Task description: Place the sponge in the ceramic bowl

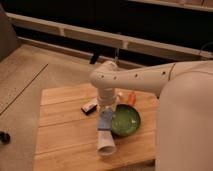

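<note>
The light-blue sponge hangs at the tip of my gripper, which points straight down from the white arm and is shut on it. It sits just left of the green ceramic bowl, at the bowl's left rim and slightly above the table. The bowl rests on the wooden table right of centre and looks empty. The upper part of the gripper shows below the arm's wrist.
A white paper cup lies on its side in front of the sponge, near the front edge of the wooden table. A small white-and-dark box lies left of the gripper. An orange item lies behind the bowl. The white arm fills the right side.
</note>
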You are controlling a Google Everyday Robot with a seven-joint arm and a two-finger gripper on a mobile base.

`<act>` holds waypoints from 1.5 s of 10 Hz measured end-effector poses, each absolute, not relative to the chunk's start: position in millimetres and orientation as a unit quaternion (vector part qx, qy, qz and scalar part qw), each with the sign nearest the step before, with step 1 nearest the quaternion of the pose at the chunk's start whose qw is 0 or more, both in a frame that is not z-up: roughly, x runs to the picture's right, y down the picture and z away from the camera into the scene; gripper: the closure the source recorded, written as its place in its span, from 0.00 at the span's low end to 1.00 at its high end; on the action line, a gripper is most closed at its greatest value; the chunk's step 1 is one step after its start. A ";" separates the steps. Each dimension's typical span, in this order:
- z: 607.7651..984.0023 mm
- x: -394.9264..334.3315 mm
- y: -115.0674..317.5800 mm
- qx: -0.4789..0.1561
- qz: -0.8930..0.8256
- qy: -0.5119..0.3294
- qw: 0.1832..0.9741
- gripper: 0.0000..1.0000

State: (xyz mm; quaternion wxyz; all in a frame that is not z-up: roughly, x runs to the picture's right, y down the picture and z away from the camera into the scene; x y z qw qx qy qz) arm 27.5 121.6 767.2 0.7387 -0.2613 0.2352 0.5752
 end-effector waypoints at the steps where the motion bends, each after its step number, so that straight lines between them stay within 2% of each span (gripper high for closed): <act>1: 763.5 46.6 128.7 -0.260 0.584 0.239 0.731 1.00; 3: 753.0 85.1 143.0 -0.253 0.601 0.251 0.716 1.00; 7: 755.1 80.9 143.4 -0.254 0.602 0.248 0.716 1.00; 11: 802.9 101.8 109.9 -0.214 0.619 0.282 0.701 1.00; 15: 818.9 122.2 96.8 -0.197 0.632 0.299 0.687 0.98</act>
